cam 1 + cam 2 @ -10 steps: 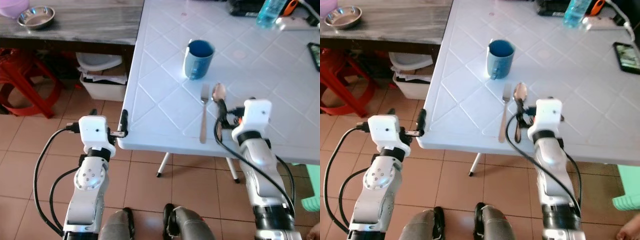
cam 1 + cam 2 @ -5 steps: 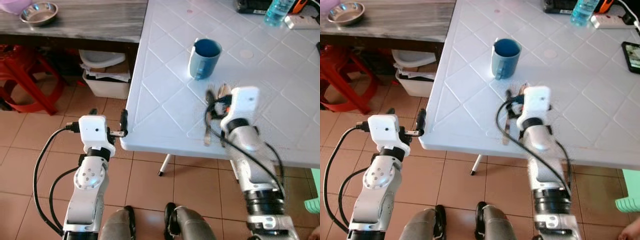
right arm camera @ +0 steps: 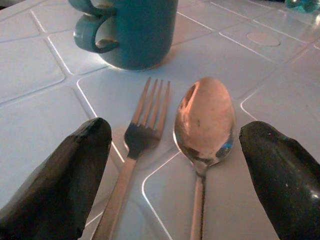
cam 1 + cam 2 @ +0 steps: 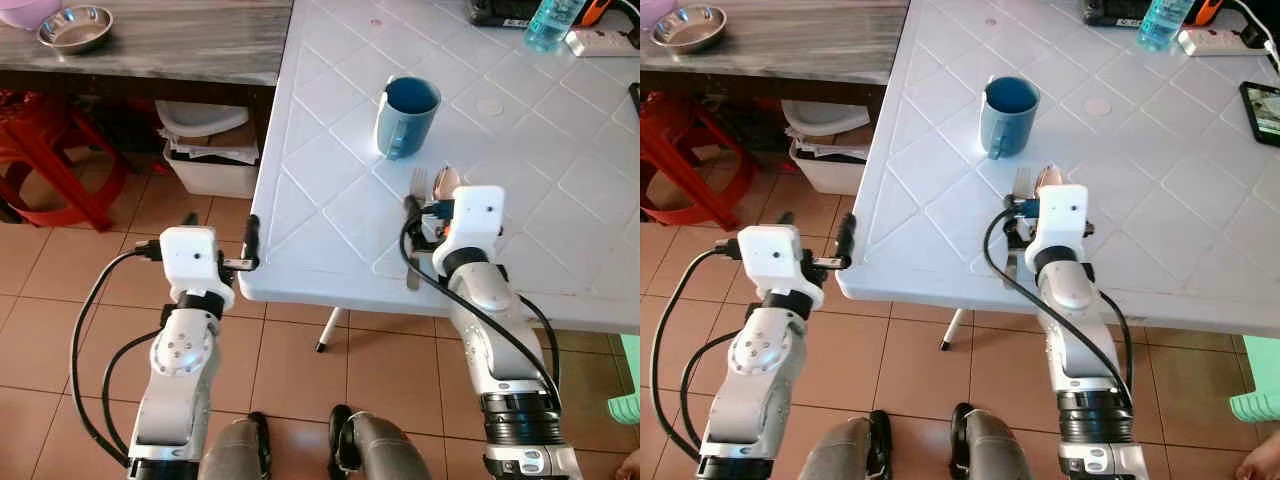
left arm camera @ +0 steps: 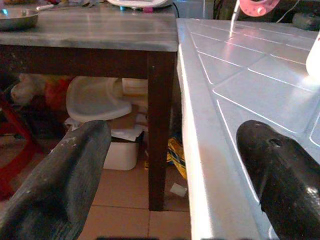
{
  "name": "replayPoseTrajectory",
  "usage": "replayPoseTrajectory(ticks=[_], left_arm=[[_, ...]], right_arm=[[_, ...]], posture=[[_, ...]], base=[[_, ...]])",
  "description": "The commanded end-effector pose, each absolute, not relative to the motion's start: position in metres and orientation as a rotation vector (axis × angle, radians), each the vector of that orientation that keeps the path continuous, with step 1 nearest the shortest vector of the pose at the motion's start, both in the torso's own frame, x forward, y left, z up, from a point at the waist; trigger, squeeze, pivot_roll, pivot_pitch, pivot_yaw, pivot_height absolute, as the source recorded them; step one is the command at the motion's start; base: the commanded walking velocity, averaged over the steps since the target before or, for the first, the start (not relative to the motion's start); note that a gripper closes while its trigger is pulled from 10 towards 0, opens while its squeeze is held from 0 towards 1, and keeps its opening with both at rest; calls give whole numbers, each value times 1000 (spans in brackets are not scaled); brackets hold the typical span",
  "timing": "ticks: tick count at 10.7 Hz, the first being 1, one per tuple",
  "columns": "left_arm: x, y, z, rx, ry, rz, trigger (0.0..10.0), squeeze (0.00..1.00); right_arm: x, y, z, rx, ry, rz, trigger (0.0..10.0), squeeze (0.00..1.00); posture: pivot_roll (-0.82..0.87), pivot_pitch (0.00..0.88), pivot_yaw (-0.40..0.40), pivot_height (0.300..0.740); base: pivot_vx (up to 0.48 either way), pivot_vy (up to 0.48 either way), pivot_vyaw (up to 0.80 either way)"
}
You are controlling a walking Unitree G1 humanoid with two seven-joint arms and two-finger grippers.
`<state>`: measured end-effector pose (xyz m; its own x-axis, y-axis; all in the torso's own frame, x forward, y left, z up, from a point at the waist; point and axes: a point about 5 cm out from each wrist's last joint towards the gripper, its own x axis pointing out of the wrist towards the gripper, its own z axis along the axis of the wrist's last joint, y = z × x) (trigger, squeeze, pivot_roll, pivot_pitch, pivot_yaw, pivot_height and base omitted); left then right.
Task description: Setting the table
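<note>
My right gripper (image 3: 165, 165) has swung in from the right side of the cutlery and now sits low over the near part of the white table (image 4: 330, 130), its two black fingers (image 3: 65, 175) spread wide with both the fork (image 3: 137, 135) and the spoon (image 3: 205, 117) lying between them, neither one touched. A moment ago the wrist stood beside the spoon handle; now it is centred over the pair, so I read this as lining up on the cutlery rather than letting go of it, though whether I mean to take the fork, the spoon, or nudge them both I cannot say from here. The two pieces lie side by side, close but apart, heads toward the blue mug (image 4: 405, 115), which stands upright just beyond them with its handle turned toward the fork side. My left gripper (image 5: 175, 165) has kept its place at the table's corner, fingers open with the edge of the tabletop running between them, holding nothing. From the head views my own right gripper covers the handle of the spoon, so I cannot tell how it ends or whether it lies straight. The far table edge is cut off: a bottle (image 4: 548, 20) and a dark phone (image 4: 1260, 105) show in part.
</note>
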<state>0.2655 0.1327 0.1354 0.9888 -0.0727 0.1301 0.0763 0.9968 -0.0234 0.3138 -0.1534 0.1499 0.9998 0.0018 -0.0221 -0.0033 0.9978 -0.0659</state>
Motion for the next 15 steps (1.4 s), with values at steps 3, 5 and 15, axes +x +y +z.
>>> replayPoseTrajectory(ticks=[3, 5, 15], left_arm=[[265, 129, 134, -49, -122, -77, 10000, 0], [264, 127, 133, -58, -120, -80, 10000, 0], [265, 126, 131, -62, -113, -99, 10000, 0]], right_arm=[[313, -148, 157, -24, 47, 20, 10000, 0], [311, -138, 157, 6, 72, 53, 1373, 0], [315, -142, 137, 109, 210, 31, 9608, 0]], posture=[[-54, 217, -26, 740], [-57, 218, -31, 740], [-55, 223, -26, 740]], base=[[0, 0, 0], [0, 0, 0], [0, 0, 0]])
